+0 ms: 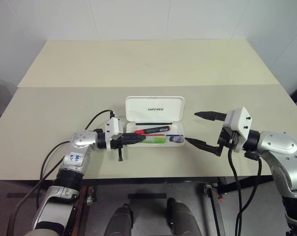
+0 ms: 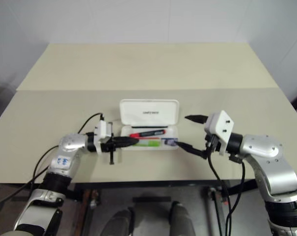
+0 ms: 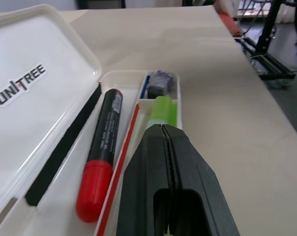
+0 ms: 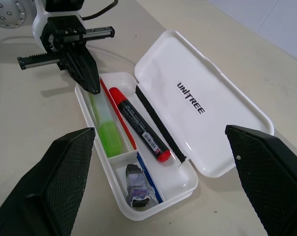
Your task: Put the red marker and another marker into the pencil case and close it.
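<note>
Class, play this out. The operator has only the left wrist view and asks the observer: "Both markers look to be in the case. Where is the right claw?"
Observer: The right claw hangs open just off the right end of the pencil case, holding nothing.
Operator: And where does my left claw sit along the case?
Observer: The left claw, shut, has its tip over the left end of the lime-green marker, beside the red marker.

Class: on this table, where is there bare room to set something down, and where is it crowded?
Free: the far half of the table behind the pencil case, and both outer ends. Crowded: the near middle, where the left tool and right tool flank the case.
</note>
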Available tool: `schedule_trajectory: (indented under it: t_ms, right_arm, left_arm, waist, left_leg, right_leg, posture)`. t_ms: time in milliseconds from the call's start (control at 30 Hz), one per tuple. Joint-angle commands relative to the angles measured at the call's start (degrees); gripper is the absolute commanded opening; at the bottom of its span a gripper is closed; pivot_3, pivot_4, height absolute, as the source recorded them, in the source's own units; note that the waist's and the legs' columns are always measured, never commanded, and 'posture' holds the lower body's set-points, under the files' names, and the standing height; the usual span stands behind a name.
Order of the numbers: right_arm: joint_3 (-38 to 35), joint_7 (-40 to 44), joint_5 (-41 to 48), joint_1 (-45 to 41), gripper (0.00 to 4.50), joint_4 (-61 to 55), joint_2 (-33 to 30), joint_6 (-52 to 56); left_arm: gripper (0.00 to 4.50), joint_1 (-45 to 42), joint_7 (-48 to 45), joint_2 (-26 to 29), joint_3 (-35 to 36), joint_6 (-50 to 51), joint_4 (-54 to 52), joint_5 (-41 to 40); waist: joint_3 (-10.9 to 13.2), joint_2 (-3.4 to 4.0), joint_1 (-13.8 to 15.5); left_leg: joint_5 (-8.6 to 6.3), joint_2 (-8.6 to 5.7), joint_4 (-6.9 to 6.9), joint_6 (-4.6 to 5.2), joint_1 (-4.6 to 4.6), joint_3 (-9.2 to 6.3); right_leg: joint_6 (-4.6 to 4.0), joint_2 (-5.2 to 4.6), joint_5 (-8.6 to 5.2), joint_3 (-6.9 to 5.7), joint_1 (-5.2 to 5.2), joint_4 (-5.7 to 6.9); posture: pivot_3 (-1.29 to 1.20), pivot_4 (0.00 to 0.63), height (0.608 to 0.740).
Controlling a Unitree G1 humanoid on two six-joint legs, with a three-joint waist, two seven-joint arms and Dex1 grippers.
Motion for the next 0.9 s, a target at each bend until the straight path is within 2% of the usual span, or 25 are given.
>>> schedule_trajectory:
  t_ms: [33, 567, 900]
  right_arm:
    - [-0.11, -0.92, 1.21, -1.35, 4.5, -2.57, 0.05, 0.62]
    - [0.78, -1.62, 0.59, -2.63, 4.5, -2.0, 1.09, 0.27]
    - [1.1, -0.13, -0.78, -0.76, 4.5, 2.22, 2.01, -5.61]
  left_arm:
    - [0.02, -1.06, 2.3, 0.85, -0.1, -1.33, 0.29, 2.75]
    - [0.02, -1.9, 6.9, 0.69, -2.75, 0.59, 0.49, 7.81]
    - [0.02, -0.36, 2.76, 1.78, -3.52, 2.43, -3.5, 5.22]
  waist:
    - [0.0, 0.0, 0.03]
    - [0.0, 0.0, 0.04]
    - [-0.01, 0.0, 0.05]
  left_leg:
    - [0.0, 0.0, 0.0, 0.0, 0.0, 0.0]
    - [0.0, 0.0, 0.03, 0.0, 0.07, 0.0]
    - [0.02, 0.0, 0.0, 0.03, 0.1, 0.0]
  right_leg:
    - [0.0, 0.0, 0.0, 0.0, 0.0, 0.0]
    - [-0.02, 0.0, 0.0, 0.0, 0.08, -0.01]
    - [-0.05, 0.0, 0.02, -0.01, 0.17, -0.09]
  posture:
    - [0.0, 0.15, 0.74]
    - [0.0, 0.15, 0.74]
    - [0.0, 0.15, 0.74]
